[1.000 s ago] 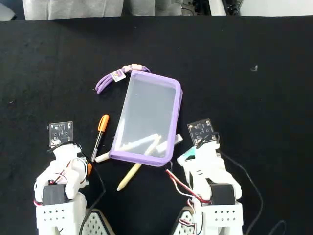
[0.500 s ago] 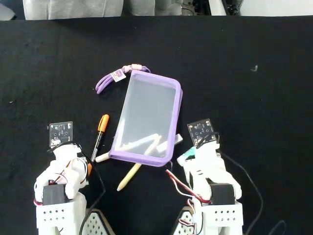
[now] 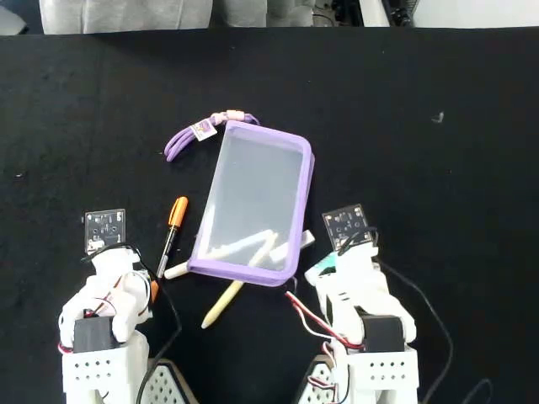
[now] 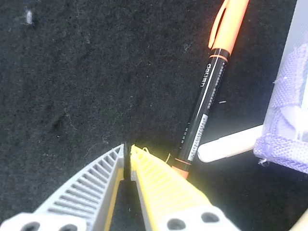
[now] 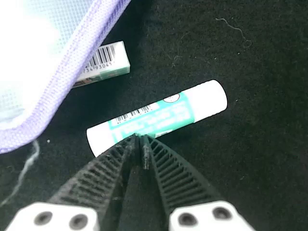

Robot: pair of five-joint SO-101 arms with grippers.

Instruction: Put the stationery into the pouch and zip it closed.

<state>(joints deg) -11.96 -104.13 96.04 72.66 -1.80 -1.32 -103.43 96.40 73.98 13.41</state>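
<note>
A purple mesh pouch (image 3: pixel 251 202) lies flat mid-table with pale pens (image 3: pixel 242 246) showing through its near end. An orange-capped black pen (image 3: pixel 172 233) lies left of it, also seen as the pen (image 4: pixel 209 84) in the left wrist view. A white pen (image 4: pixel 231 143) pokes from under the pouch corner (image 4: pixel 284 130). A cream pen (image 3: pixel 221 305) lies in front of the pouch. My left gripper (image 4: pixel 128 156) is shut, empty, just short of the black pen. My right gripper (image 5: pixel 140 144) is shut, empty, its tips at a teal-and-white glue stick (image 5: pixel 159 118). A white eraser (image 5: pixel 103 62) sits half under the pouch (image 5: pixel 43 62).
A purple lanyard (image 3: pixel 189 137) is bunched at the pouch's far left corner. Black cloth (image 3: pixel 421 151) covers the table, with open room to the right and at the back. Both arm bases (image 3: pixel 101 353) stand at the near edge.
</note>
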